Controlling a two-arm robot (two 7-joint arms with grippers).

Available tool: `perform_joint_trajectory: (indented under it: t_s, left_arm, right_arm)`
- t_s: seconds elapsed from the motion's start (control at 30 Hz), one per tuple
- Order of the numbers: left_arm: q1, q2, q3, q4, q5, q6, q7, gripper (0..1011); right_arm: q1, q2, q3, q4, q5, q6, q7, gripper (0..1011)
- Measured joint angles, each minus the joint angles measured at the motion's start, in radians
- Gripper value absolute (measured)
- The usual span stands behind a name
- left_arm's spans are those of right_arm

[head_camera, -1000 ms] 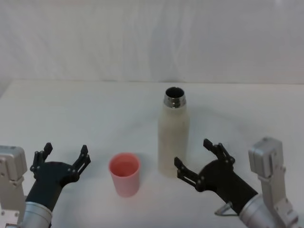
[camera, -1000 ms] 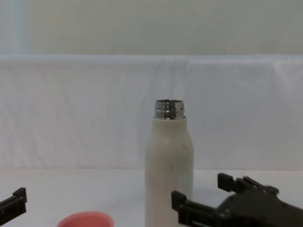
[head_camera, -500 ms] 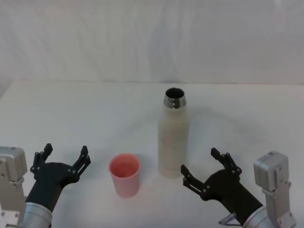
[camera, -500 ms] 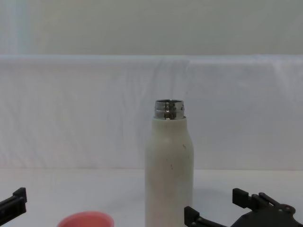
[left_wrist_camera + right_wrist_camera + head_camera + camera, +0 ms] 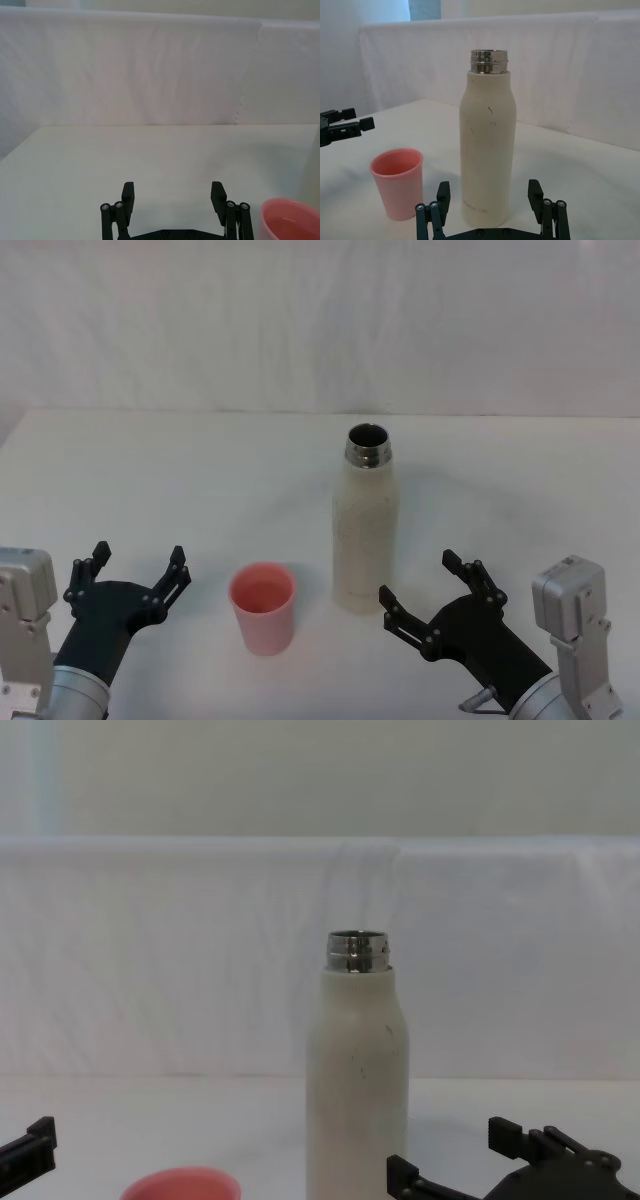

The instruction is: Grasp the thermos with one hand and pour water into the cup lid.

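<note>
The cream-white thermos (image 5: 365, 530) stands upright and uncapped near the table's middle; its steel neck shows in the chest view (image 5: 357, 952) and its speckled body in the right wrist view (image 5: 487, 150). The salmon-pink cup lid (image 5: 263, 606) sits upright just left of it, also in the right wrist view (image 5: 397, 181) and at the edge of the left wrist view (image 5: 291, 220). My right gripper (image 5: 418, 588) is open, a short way in front and to the right of the thermos, not touching it. My left gripper (image 5: 137, 571) is open, left of the cup lid.
A white cloth-covered table (image 5: 200, 480) with a white draped backdrop (image 5: 320, 330) behind it. Bare tabletop lies behind and to both sides of the thermos.
My right gripper has drawn back from the thermos toward the near right over the last second, then held still. The left gripper, thermos and cup lid have not moved.
</note>
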State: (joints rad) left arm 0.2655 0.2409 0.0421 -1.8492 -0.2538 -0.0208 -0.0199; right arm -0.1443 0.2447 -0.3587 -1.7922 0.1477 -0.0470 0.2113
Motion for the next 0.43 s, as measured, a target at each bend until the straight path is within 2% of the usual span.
perform_joint_trajectory:
  t_s: [0.43]
  left_arm:
    - [0.000,0.000,0.000,0.000,0.000,0.000,0.000,1001]
  right_arm:
    - [0.001,0.001,-0.001,0.001,0.001,0.001,0.000,1000]
